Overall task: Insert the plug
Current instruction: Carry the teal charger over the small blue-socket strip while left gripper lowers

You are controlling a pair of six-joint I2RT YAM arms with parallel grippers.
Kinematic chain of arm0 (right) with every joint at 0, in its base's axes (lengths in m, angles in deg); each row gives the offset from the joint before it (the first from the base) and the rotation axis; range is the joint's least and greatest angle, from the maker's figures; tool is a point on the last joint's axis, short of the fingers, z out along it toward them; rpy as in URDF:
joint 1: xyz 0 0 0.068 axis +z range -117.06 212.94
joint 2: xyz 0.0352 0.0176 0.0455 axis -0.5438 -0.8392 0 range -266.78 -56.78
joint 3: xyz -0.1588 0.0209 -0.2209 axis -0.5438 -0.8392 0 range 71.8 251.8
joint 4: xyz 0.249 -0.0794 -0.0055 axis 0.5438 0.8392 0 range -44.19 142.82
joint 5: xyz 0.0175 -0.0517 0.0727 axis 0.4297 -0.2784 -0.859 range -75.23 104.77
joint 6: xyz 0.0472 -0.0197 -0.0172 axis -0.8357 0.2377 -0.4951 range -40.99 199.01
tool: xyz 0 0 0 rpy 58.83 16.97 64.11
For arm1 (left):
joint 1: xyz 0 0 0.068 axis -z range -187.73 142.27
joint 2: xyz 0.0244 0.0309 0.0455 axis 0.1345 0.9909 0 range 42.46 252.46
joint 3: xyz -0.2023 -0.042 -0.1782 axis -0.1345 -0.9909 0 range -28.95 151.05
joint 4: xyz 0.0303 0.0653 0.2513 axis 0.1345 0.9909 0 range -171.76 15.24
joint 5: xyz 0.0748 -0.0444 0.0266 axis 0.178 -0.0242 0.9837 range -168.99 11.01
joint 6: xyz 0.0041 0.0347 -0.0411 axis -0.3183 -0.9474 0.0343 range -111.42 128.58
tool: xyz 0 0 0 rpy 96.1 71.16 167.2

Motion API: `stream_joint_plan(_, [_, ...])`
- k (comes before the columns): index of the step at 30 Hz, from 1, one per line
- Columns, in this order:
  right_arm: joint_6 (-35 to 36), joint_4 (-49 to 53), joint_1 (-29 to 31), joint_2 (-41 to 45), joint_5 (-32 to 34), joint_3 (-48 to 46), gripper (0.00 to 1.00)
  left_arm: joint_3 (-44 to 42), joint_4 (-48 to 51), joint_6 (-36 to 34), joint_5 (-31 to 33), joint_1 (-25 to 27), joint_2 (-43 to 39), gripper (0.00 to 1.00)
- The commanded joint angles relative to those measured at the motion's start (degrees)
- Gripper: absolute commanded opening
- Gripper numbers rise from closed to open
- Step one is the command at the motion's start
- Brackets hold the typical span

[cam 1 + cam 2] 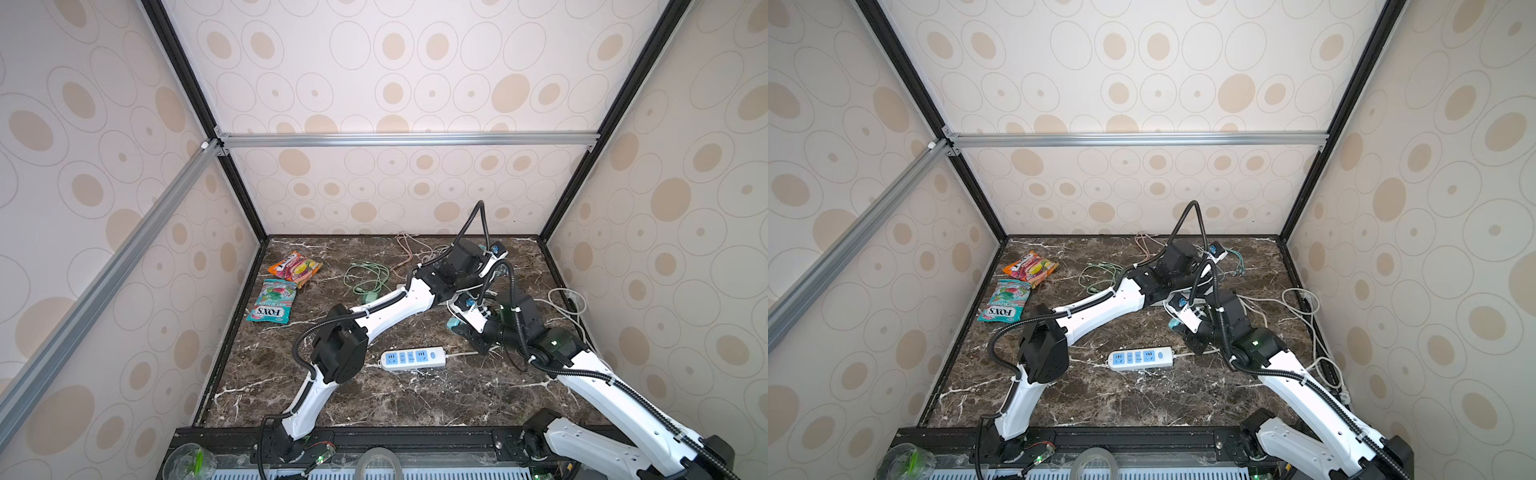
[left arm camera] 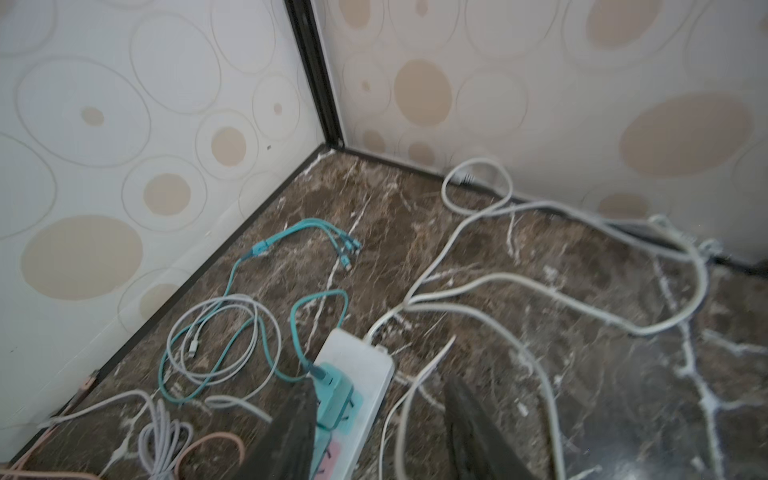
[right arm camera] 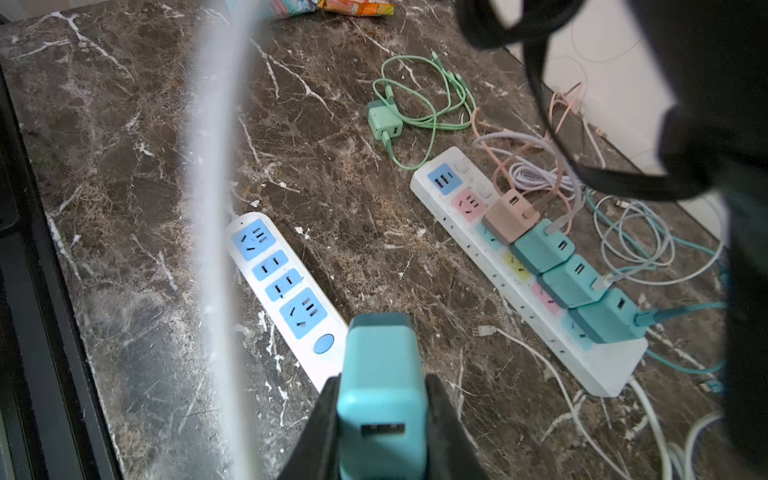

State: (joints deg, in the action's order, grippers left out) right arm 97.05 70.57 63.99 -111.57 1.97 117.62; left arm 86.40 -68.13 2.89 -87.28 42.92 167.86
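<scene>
In both top views the right gripper (image 1: 459, 329) is hanging high over the marble table (image 1: 374, 399), clenched on a teal charger (image 1: 452, 324). The blue-socket strip (image 1: 413, 359) is lying just to its left and nearer the front edge, with its long axis running across the view and its sockets facing up. The left arm (image 1: 390, 303) is stretching away to the back right.

From the left wrist, the left gripper (image 2: 380, 382) is standing released over the end of a long white strip (image 2: 361, 370). A plugged-in adapter (image 2: 334, 386) is sitting just beside one finger, not pinched.

From the right wrist, the charger's USB port is facing the camera. Its long axis is pointing away from the pincer toward the blue-socket strip's switch end, and its prongs are hidden. The strip is slanting away from there. I'd say the right arm is much the nearer one, and the prong end will need tipping down onto an upturned socket.
</scene>
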Motion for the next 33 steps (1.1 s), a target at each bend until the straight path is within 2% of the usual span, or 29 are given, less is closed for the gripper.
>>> stream_joint_plan(1, [-5.6,-6.6,-0.1,-0.6,2.7,-1.4,0.0,-0.6,5.8,-3.7,-4.7,-4.8,-3.7,0.66])
stream_joint_plan(4, [-7.2,-7.6,-0.3,-1.4,5.3,-2.2,0.0,-6.1,6.3,-6.6,-8.8,-6.9,-7.9,0.79])
stream_joint_plan(7, [-8.4,-8.8,-0.8,-1.2,6.6,-3.1,0.0,-11.7,7.5,-9.9,-10.6,-8.3,-11.6,0.88])
stream_joint_plan(12, [-9.4,-10.5,-3.0,1.6,3.9,-4.3,0.0,-18.0,9.3,-11.9,-4.4,-10.9,-15.8,0.98])
stream_joint_plan(16, [-9.6,-9.3,-4.2,1.5,2.8,-4.6,0.0,-21.9,8.7,-12.0,-5.0,-13.1,-19.0,0.98])
stream_joint_plan(20, [-8.4,-6.6,-4.3,-1.4,-5.4,-3.6,0.0,-26.7,8.0,-13.0,-9.8,-14.6,-23.1,0.98])
stream_joint_plan(24, [-6.7,-8.3,-4.3,-5.4,-14.7,-3.9,0.0,-32.8,5.1,-10.9,-8.9,-16.3,-26.9,0.99])
stream_joint_plan(28, [-0.7,-2.4,-3.9,-13.4,-21.0,0.3,0.0,-38.8,0.7,-7.1,-9.3,-17.2,-29.6,0.98])
stream_joint_plan(33, [8.4,5.3,-1.9,-22.1,-20.1,6.5,0.0,-46.7,-6.7,-0.6,-4.2,-17.8,-32.7,0.98])
